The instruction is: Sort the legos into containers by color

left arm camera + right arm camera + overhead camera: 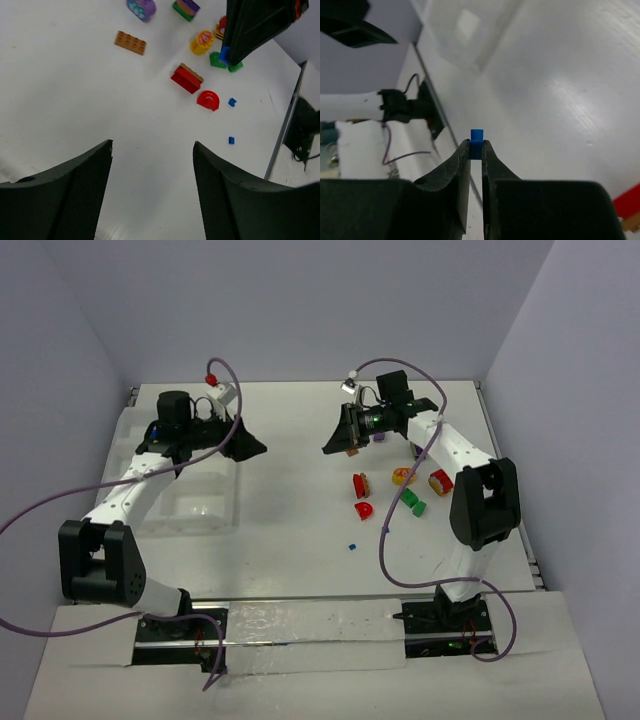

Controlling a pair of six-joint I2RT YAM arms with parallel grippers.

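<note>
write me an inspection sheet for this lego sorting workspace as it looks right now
surface: white tabletop, glossy.
job's things: translucent clear plastic divided tray at left, contents unclear; at right a red plastic brick, red rounded piece, yellow cylinder, green piece, orange flat brick, purple rounded piece, and a loose tiny blue piece lying apart from them.
clutter: nothing seen.
grippers: left gripper open, empty; right gripper shut on a held tiny blue cube.
cables: left purple cable loops outward; right purple cable arcs near the pieces.
surroundings: pale lilac walls.
</note>
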